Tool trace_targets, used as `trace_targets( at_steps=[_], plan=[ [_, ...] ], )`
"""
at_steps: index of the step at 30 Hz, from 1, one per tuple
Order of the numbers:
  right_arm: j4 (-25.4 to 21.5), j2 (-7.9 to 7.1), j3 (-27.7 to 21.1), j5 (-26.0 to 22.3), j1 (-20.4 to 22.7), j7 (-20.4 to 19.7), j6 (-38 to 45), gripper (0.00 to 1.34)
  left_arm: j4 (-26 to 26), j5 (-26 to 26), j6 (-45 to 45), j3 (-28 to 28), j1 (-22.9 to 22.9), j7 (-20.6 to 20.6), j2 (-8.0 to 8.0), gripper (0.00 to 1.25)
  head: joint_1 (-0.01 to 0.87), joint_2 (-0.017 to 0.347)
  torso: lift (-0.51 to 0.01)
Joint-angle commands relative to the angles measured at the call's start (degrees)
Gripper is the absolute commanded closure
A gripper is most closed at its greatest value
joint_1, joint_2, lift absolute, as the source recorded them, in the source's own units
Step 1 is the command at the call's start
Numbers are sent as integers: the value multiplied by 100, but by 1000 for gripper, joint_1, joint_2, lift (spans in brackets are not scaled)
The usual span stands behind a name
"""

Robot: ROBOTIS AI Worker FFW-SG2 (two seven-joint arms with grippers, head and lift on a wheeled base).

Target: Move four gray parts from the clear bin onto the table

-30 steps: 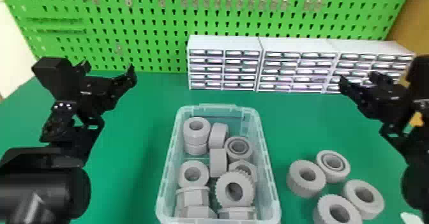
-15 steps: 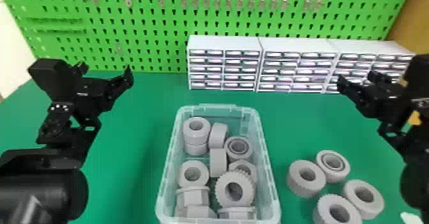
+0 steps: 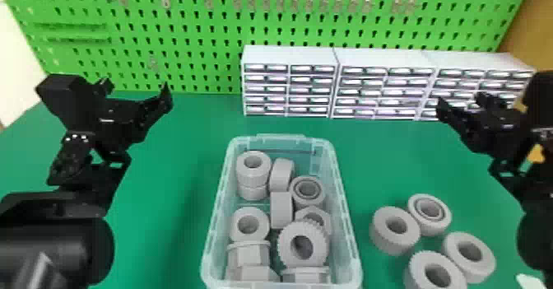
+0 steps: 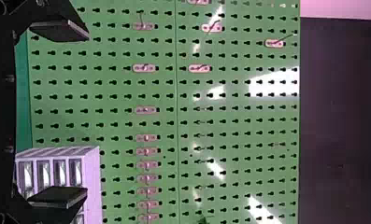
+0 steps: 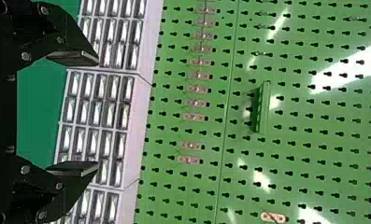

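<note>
Your left gripper, upper left, and right gripper, upper right, stand open, empty; four gray parts lie on the table, lower right

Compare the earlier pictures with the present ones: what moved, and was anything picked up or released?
The left gripper has shifted very slightly to the robot's left. Nothing was taken hold of or let go. The right gripper is about where it was; the clear bin, its gray parts and the four loose gray parts on the green table stayed put.
</note>
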Motion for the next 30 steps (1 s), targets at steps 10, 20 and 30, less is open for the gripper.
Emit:
trace_targets(
  at_steps=[10,20,30],
  plan=[
    [0,3,-16,-18,-7,-1,0,472,0,647,139,-402,25,738,202,116,678,34,-50],
    [0,3,-7,-36,-7,-1,0,472,-9,849,139,-490,16,747,264,116,678,34,-50],
    [0,-6,2,-53,-7,-1,0,472,-36,1025,77,-455,69,703,290,116,678,34,-50]
  ],
)
